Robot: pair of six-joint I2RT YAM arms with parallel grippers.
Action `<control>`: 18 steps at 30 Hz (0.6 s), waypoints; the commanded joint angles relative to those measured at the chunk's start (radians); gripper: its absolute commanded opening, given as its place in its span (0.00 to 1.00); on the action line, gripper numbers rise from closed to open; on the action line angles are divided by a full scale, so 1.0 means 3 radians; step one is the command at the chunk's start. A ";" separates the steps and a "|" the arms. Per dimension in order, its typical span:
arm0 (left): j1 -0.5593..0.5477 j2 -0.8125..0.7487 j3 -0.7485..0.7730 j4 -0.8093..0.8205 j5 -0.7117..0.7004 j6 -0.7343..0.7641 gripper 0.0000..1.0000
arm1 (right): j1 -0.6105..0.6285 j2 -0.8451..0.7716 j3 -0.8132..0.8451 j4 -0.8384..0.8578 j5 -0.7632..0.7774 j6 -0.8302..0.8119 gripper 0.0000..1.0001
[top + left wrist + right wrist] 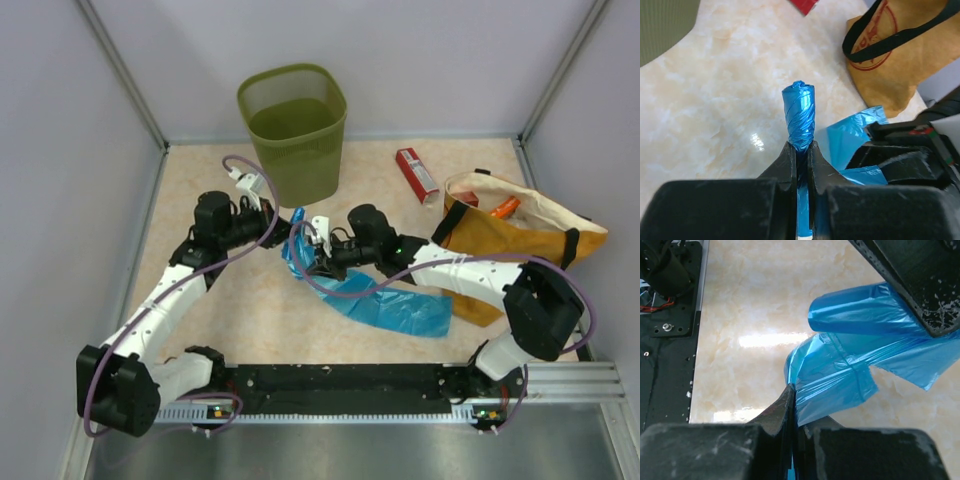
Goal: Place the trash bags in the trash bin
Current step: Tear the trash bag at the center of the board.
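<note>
Our left fingers (pixel 789 167) are clamped on the twisted, rolled end of the blue trash bags (pixel 800 117), which pokes out beyond their tips. Our right fingers (pixel 782 410) are pinched shut on another fold of the same film, just beside the left ones. The rest of the plastic trails flat over the desk (pixel 230 300) under our right arm. The green mesh bin (pixel 300 165) stands upright near the left fingers, at the far edge.

2 white arms (pixel 160 310), black joints and fingers (pixel 785 167) (purple cables (pixel 236 157) looped alongside).
</note>
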 commanded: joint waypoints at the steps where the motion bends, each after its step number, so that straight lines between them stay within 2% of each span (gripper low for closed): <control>1: 0.0118 0.0052 0.0343 0.0188 -0.1015 0.0298 0.00 | 0.0264 -0.0150 0.0119 -0.0652 -0.0233 -0.0338 0.00; 5: 0.0113 0.0215 0.0430 -0.0058 -0.1353 0.0421 0.00 | 0.0478 -0.0175 0.0221 -0.0897 -0.0126 -0.0624 0.00; 18: 0.0139 0.0578 0.0435 -0.0186 -0.1809 0.0554 0.00 | 0.1071 -0.0084 0.0502 -0.1496 -0.0136 -0.1167 0.00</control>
